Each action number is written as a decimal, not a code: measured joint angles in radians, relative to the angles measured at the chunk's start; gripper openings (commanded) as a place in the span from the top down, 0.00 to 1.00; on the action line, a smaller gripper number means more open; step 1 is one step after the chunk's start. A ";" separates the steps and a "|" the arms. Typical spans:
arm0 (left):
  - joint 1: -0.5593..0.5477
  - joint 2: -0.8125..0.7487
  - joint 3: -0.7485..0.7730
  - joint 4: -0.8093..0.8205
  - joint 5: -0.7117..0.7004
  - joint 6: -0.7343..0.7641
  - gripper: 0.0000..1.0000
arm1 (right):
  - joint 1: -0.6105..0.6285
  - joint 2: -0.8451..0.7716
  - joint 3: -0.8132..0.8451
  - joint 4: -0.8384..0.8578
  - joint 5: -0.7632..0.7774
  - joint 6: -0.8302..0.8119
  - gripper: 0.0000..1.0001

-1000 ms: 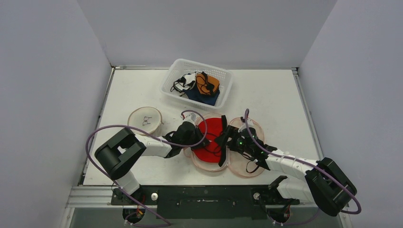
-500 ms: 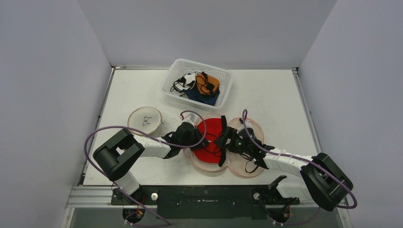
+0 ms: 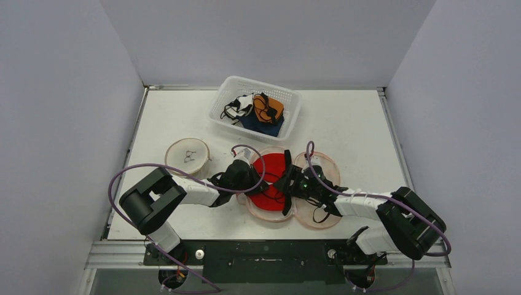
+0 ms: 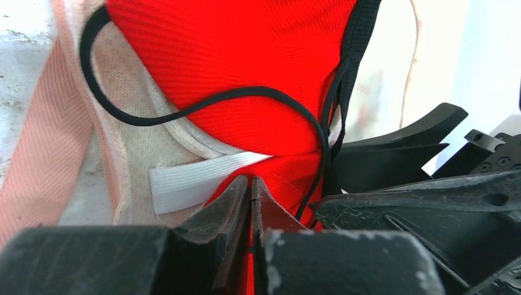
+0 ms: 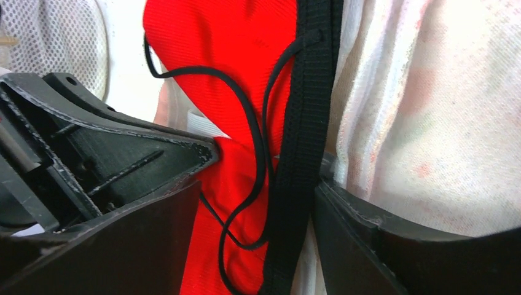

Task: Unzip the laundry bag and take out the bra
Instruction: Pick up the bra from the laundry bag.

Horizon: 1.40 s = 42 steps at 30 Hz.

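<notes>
Red ribbed bra (image 3: 273, 177) is lying in the unzipped, pink-rimmed mesh laundry bag (image 3: 329, 166) just in front of the white plastic basket (image 3: 290, 102), left gripper (image 4: 250, 195) pinching its fabric, right gripper (image 5: 264, 175) gaping around its black strap (image 5: 309, 92), so seemingly only lifting it clear is remaining.

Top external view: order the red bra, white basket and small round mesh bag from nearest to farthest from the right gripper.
1. red bra: at the right gripper, table centre.
2. white basket: behind, toward the far edge.
3. small round mesh bag: farthest, off to the left.
</notes>
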 measured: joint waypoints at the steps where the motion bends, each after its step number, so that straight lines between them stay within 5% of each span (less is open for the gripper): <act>1: 0.000 0.000 0.000 0.001 0.001 -0.002 0.97 | 0.000 0.010 0.003 0.006 0.000 0.003 0.31; 7: 0.000 -0.009 -0.012 0.007 0.001 -0.008 0.97 | 0.005 0.055 0.015 0.062 0.002 0.011 0.45; 13: 0.000 -0.011 -0.013 0.008 0.004 -0.010 0.97 | 0.007 0.072 0.015 0.090 0.010 0.019 0.76; 17: 0.000 -0.015 -0.018 0.012 0.004 -0.010 0.97 | 0.016 0.074 0.015 0.095 0.016 0.018 0.80; 21: 0.000 -0.047 -0.025 0.003 0.005 -0.010 0.97 | 0.032 0.064 0.015 0.089 0.028 0.011 0.77; 25: 0.000 -0.097 -0.026 -0.007 0.005 -0.010 0.97 | 0.041 0.014 0.015 0.069 0.042 -0.004 0.49; 28: 0.000 -0.132 -0.026 -0.014 0.004 -0.009 0.97 | 0.041 -0.017 0.015 0.068 0.052 -0.011 0.39; 35: 0.000 -0.142 -0.035 -0.021 0.004 -0.009 0.97 | 0.028 0.017 0.015 0.092 0.043 0.011 0.38; 42: -0.002 -0.147 -0.052 -0.034 0.003 -0.009 0.97 | 0.010 0.087 0.015 0.155 0.026 0.076 0.49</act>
